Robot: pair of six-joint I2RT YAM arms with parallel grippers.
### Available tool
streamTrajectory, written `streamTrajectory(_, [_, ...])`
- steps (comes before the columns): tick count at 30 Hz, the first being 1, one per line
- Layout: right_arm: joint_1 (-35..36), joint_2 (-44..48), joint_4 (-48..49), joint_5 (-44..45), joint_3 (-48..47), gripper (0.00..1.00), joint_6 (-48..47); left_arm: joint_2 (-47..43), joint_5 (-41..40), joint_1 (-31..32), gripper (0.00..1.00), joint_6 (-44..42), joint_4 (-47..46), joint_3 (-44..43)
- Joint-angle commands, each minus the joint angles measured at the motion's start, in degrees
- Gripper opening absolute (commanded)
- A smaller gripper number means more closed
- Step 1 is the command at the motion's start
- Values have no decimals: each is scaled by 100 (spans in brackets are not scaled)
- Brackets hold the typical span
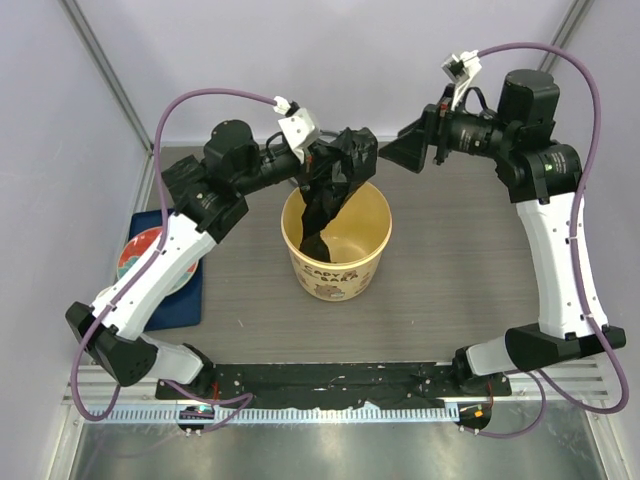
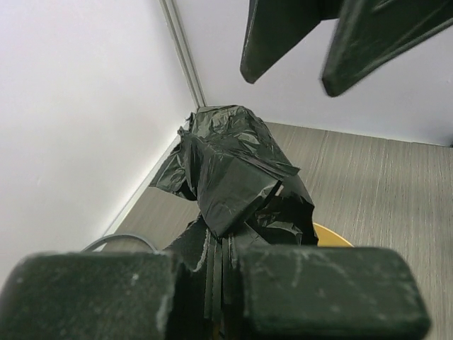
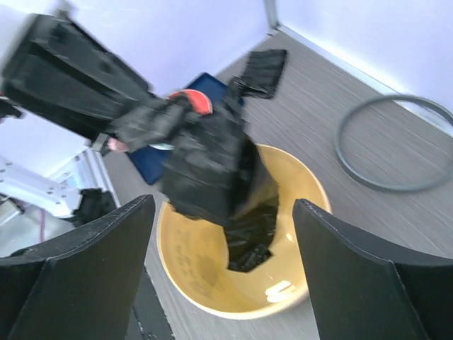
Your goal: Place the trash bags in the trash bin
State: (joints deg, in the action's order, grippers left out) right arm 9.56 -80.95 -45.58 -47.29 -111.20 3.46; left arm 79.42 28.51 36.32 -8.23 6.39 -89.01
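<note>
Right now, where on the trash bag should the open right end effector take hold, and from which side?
Probably the crumpled bunch of the trash bag sticking out past the left end effector, above the trash bin. Come level from the right end effector's side: the bunch bulges that way; the tail hangs inside the bin.

"CAPY BARA" on the trash bin (image 1: 331, 278)
</note>
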Motion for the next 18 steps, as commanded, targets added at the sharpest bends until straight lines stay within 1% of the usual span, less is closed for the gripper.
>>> streamTrajectory(1, [493, -184, 384, -55, -350, 86, 236, 65, 128, -2, 0, -21, -6, -301])
streamTrajectory(6, [1081, -378, 120, 369, -280, 86, -188, 127, 163, -10, 0, 49, 2, -354])
streamTrajectory(9, [1197, -474, -12, 877, -166, 86, -496, 100, 207, -10, 0, 67, 11, -354])
streamTrajectory(11, [1197, -553, -21, 1307, -148, 82, -548, 83, 234, -10, 0, 58, 81, -354])
streamTrajectory(13, [1197, -606, -12, 1450, -191, 75, -601, 74, 269, -2, 0, 58, 125, -371])
streamTrajectory(14, [1197, -659, -21, 1459, -227, 68, -645, 65, 304, -10, 0, 84, 169, -380])
streamTrajectory(15, [1197, -677, -21, 1459, -314, 32, -663, 56, 313, -10, 0, 102, 221, -397])
streamTrajectory(16, [1188, -685, -47, 1503, -350, 15, -715, 39, 304, -10, 0, 76, 283, -398])
streamTrajectory(17, [1197, -633, -65, 1660, -376, 5, -785, 13, 191, -19, 0, 58, 336, -398])
streamTrajectory(18, [1188, -581, -91, 1748, -368, 1, -1064, -57, 120, -71, 0, 50, 502, -398])
